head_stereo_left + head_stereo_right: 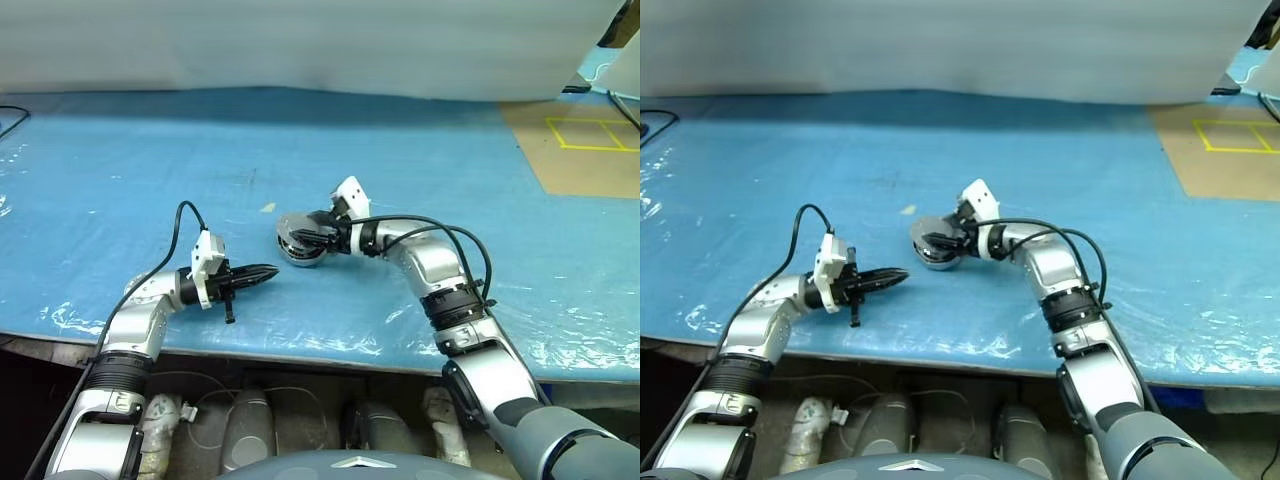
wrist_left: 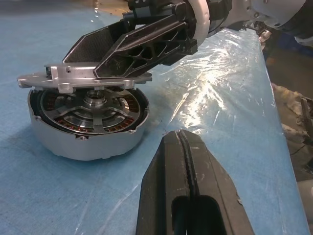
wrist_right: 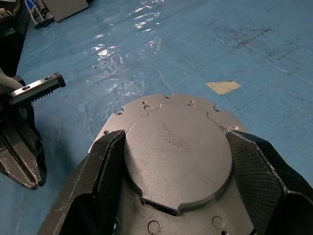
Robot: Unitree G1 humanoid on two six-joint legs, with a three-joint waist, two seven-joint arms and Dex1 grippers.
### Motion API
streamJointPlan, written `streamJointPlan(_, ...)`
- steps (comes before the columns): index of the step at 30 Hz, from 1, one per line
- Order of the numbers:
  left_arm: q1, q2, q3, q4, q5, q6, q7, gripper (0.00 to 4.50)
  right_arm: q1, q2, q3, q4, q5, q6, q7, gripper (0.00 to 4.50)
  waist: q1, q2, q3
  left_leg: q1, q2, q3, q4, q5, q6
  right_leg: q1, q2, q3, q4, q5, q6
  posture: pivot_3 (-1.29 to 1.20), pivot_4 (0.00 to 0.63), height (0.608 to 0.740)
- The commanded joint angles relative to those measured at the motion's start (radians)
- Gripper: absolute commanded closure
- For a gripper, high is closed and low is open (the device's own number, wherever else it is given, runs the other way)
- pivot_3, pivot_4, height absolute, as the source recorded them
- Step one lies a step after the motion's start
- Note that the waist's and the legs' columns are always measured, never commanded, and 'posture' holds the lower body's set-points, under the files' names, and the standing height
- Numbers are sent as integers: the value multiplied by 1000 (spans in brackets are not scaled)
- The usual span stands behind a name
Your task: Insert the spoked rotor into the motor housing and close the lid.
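Observation:
The motor housing (image 2: 83, 139), a short silver cylinder, stands on the blue table (image 1: 120, 170). Inside it lies the spoked rotor (image 2: 105, 113), with copper windings showing between its spokes. My right gripper (image 1: 305, 238) is shut on the lid (image 3: 178, 156), a flat silver round plate, one finger on each side of it. The lid (image 2: 63, 78) hangs tilted just above the housing, its far edge low over the rim. My left gripper (image 1: 265, 272) is shut and empty, a short way left of the housing and pointing at it.
A small yellowish scrap (image 1: 268, 207) lies on the table just behind the housing. At the back right is a brown board (image 1: 590, 150) with yellow tape lines. A white sheet (image 1: 300, 45) closes off the back. The table's front edge (image 1: 300, 355) runs under both arms.

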Motion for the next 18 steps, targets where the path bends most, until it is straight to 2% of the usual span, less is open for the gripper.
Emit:
streamJointPlan(1,-4,1,2,-19,-6,-9,2,4500,15,-47,74,-120,-55,-117,39,1578,0,0,0,-2,0,0,1,0,0,-1,0,-1,0,0,0,0,150,740)
streamJointPlan(6,-4,2,2,-18,-4,-11,1,4500,36,-35,71,-157,-13,-66,42,1578,-3,0,0,-1,0,-1,2,0,0,-1,1,-1,1,0,1,0,150,740)
streamJointPlan(18,-10,1,-2,-13,-2,-14,-5,4500,71,-40,91,-7,-70,-131,15,1578,-1,0,0,0,0,-2,5,0,0,1,0,-1,2,1,2,0,150,740)
